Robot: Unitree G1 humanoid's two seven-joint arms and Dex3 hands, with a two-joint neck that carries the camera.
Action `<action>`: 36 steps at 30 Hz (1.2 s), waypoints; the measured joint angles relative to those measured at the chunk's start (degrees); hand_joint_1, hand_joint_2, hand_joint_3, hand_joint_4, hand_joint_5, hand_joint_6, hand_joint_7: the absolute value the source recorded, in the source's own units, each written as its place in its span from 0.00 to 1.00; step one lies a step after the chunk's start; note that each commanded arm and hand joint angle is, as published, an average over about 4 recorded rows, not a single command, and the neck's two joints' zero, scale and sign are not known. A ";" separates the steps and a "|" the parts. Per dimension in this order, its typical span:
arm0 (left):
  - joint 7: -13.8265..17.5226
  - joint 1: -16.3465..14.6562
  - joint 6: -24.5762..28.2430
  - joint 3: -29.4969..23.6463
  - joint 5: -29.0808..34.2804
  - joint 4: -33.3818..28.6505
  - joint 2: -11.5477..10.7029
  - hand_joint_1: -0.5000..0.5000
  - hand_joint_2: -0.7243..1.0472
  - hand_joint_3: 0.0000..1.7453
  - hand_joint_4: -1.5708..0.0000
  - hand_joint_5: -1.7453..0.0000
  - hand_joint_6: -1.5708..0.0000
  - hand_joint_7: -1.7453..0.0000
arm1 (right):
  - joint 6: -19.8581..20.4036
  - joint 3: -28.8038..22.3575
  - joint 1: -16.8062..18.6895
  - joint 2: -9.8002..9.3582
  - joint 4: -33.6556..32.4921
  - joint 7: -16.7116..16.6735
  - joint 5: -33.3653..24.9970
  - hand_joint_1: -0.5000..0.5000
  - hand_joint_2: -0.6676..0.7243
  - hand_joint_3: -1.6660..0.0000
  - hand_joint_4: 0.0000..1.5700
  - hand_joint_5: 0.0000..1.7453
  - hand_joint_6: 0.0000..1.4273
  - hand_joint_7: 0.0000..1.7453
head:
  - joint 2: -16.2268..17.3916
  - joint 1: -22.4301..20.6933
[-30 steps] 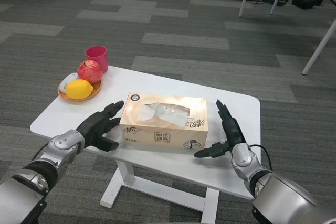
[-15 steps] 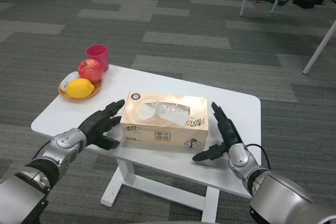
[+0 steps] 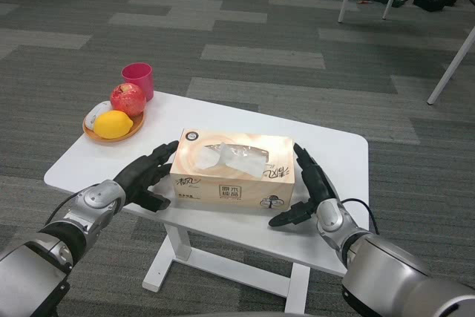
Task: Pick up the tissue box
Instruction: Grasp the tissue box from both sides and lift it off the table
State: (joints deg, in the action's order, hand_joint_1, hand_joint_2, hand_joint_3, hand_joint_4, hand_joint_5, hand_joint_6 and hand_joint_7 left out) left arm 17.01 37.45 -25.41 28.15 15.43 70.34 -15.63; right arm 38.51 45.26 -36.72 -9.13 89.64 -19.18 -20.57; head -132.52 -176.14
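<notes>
A beige tissue box (image 3: 233, 171) with a clear plastic slot on top lies flat in the middle of the white table (image 3: 334, 154). My left hand (image 3: 145, 176) is at its left end, fingers spread, fingertips at or touching that side. On the other end my right hand (image 3: 308, 191) stands with fingers spread, close against the right side, thumb reaching under toward the box's front corner. Neither hand has closed around the box, which still rests on the table.
An orange plate (image 3: 111, 130) at the table's far left corner carries a red apple (image 3: 127, 99), a yellow lemon (image 3: 113, 125) and a small white object. A pink cup (image 3: 138, 80) stands behind it. Grey carpet and furniture legs lie beyond.
My right hand has moved left, from a gap beside the box to right against its right end. The left hand has edged slightly closer to the left end.
</notes>
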 measured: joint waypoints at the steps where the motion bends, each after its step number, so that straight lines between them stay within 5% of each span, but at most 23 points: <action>1: 0.00 0.00 0.02 0.02 0.01 0.00 0.02 1.00 1.00 0.25 1.00 0.82 1.00 1.00 | -0.04 -0.02 -0.09 0.03 0.22 -0.08 -0.01 0.25 0.45 0.88 0.02 0.00 0.00 0.04 | 0.05 0.01; 36: -0.98 0.02 0.29 2.28 4.25 0.02 0.92 1.00 1.00 0.20 1.00 0.82 1.00 1.00 | -0.54 6.05 -0.63 -0.41 -2.27 -1.07 -0.19 0.21 0.45 0.87 0.05 0.00 0.00 0.08 | 0.04 -0.36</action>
State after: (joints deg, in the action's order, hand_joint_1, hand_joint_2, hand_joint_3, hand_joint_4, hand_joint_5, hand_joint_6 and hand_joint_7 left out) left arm 16.02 37.47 -25.12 30.43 19.68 70.36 -14.71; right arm 37.97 51.31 -37.35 -9.54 87.37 -20.25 -20.77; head -132.48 -176.50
